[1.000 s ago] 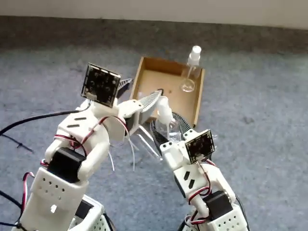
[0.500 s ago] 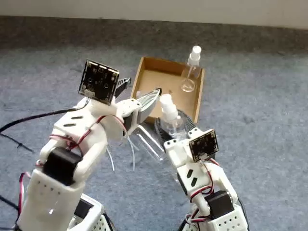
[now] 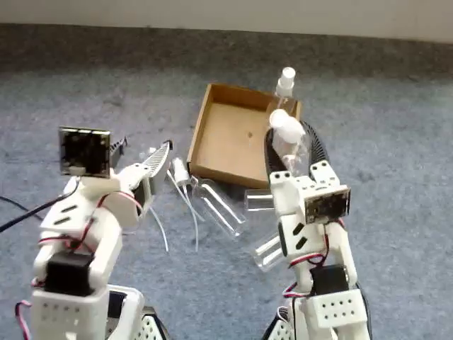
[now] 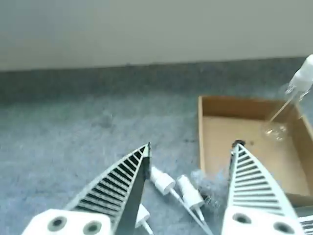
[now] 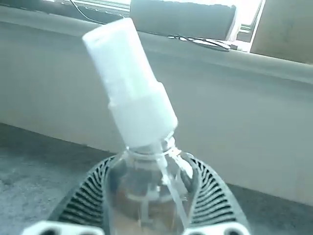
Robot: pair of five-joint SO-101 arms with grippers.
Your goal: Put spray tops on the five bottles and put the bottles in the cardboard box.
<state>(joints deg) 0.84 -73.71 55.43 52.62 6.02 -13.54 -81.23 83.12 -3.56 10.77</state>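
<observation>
1. Your right gripper [image 3: 291,145] is clamped on a capped spray bottle [image 5: 146,196] and holds it above the cardboard box [image 3: 230,134], on the side nearer the right arm. It is just in front of a second capped bottle [image 3: 283,88] that stands in the box's far corner.
2. Lower it straight down onto bare cardboard beside that standing bottle, leaving a gap so the two do not knock.
3. The held bottle leans between the fingers in the right wrist view. Let its base settle flat before you release, or it may topple.
4. Open only a little, then lift clear of the spray top [image 5: 129,83].
5. Your left gripper [image 4: 191,145], jaws apart, hangs over the carpet [image 3: 382,106] beside the box, above loose spray tops [image 4: 164,181]. Uncapped bottles [image 3: 219,205] lie between the arms. Keep this arm out of the drop path.
</observation>
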